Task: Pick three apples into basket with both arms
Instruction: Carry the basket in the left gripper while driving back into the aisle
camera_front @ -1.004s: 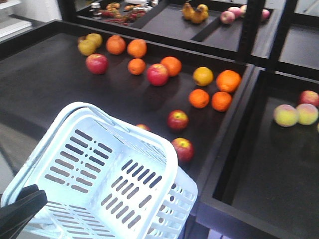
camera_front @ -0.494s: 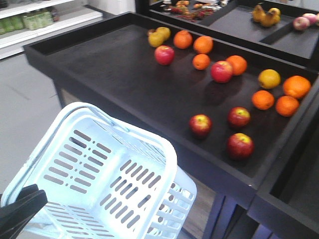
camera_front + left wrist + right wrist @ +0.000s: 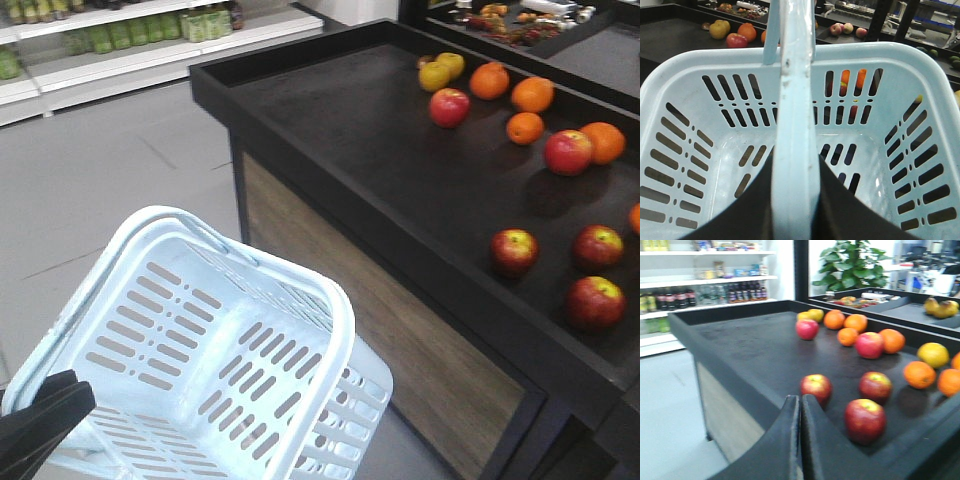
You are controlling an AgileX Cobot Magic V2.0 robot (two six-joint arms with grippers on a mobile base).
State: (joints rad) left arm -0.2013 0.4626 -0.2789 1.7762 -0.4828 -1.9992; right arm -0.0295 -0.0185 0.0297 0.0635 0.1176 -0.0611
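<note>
Clamping the basket (image 3: 690, 65) handle (image 3: 795, 125), left fingers (image 3: 740, 217) carried it; right fingers (image 3: 782, 440), closed and empty, faced apples (image 3: 865, 420) just ahead, judged firm and smooth: grasp mid-body.

One basket (image 3: 345, 330), five red apples (image 3: 865, 420), two yellow fruits (image 3: 810, 315), seven oranges (image 3: 920, 374), one yellow-orange citrus (image 3: 933, 354)

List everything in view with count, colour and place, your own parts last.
table: one, black, rimmed, right
basket: one, pale blue, empty, held left of the table
near apples: three, dark red, table's front edge
oranges: seven, orange, table's back and right
far apples: two, red, among the oranges
yellow fruits: two, yellow, far back corner
yellow-orange fruit: one, right side
shelves: white, bottles, background left
left gripper: one, black, jaws shut on basket handle
right gripper: one, black, jaws shut, empty
</note>
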